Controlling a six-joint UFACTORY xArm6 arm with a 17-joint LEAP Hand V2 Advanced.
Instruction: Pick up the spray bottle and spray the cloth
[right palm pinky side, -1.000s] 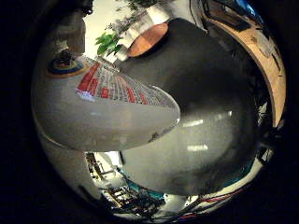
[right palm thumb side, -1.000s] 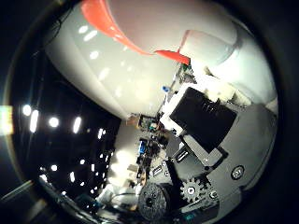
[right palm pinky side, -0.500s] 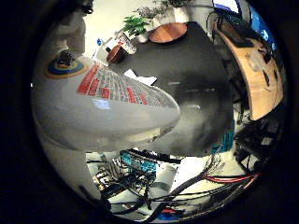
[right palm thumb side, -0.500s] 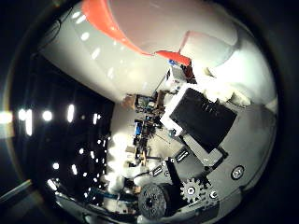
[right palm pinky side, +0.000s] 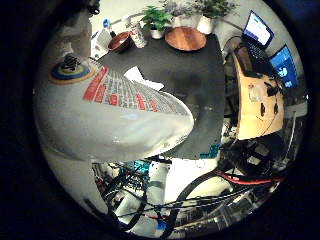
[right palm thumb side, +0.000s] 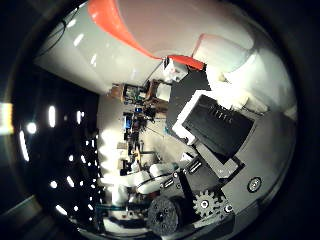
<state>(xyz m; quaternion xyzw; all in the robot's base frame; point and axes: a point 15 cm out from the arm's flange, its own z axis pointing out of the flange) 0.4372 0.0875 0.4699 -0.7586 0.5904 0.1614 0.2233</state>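
The white spray bottle (right palm pinky side: 100, 110), with a red and blue printed label, fills much of the right little finger side palm view, close against the palm. In the right thumb side palm view its white body and orange-red top (right palm thumb side: 120, 25) show, with my hand's (right palm thumb side: 215, 135) black and white fingers curled against it. The bottle is held well above the black table (right palm pinky side: 195, 85). A pale cloth (right palm pinky side: 143, 77) lies flat on that table, away from the bottle.
At the table's far end stand a round wooden board (right palm pinky side: 186, 38), a brown bowl (right palm pinky side: 120, 41), a cup and potted plants (right palm pinky side: 155, 17). A wooden desk (right palm pinky side: 258, 100) with monitors (right palm pinky side: 270, 45) is beside the table. Equipment racks (right palm thumb side: 135, 120) show beyond the bottle.
The whole scene has shrunk and shifted: the hand has lifted away from the table with the bottle still fixed against the palm. More of the table and room shows now.
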